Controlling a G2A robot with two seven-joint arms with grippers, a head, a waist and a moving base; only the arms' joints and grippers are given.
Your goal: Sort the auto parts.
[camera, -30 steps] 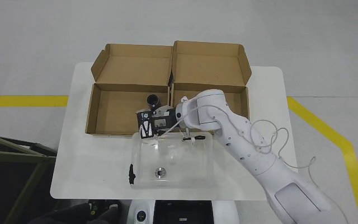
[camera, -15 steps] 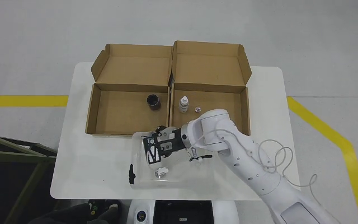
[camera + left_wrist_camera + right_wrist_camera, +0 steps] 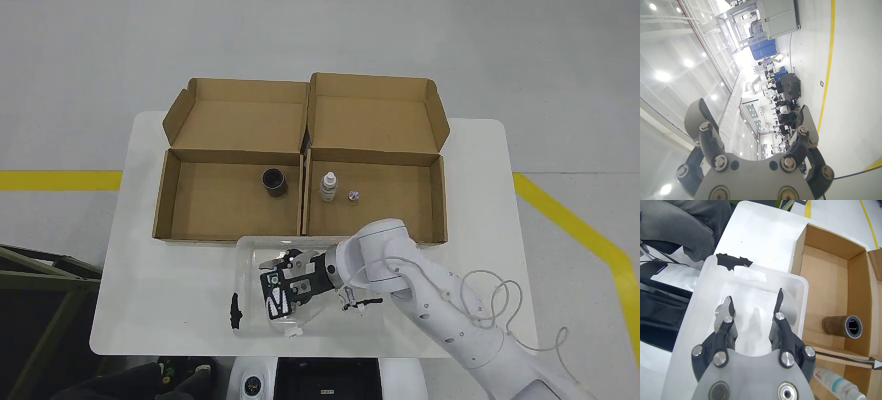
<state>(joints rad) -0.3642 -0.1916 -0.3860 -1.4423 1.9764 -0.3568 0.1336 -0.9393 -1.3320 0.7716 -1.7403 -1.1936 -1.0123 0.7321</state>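
Observation:
My right gripper (image 3: 280, 292) (image 3: 754, 294) is part open above the clear plastic bin (image 3: 246, 262) (image 3: 804, 289) at the table's front, with nothing visible between its fingers. A dark metal cylinder (image 3: 273, 181) (image 3: 842, 326) lies in the left cardboard box (image 3: 200, 200) (image 3: 821, 256). In the right cardboard box (image 3: 400, 195) are a small white bottle (image 3: 328, 185) (image 3: 832, 382) and a tiny part (image 3: 352, 196). My left gripper (image 3: 752, 103) is open and empty, pointing up into the room, away from the table.
Both boxes stand side by side behind the bin with their lids folded back. Black tape (image 3: 234, 312) (image 3: 730, 261) sticks to the bin's rim. Bare white table (image 3: 140, 250) lies to the left of the bin and boxes.
The right gripper has moved from the left box's front edge toward the table's front and down to above the bin. It now covers the small silver part that lay there.

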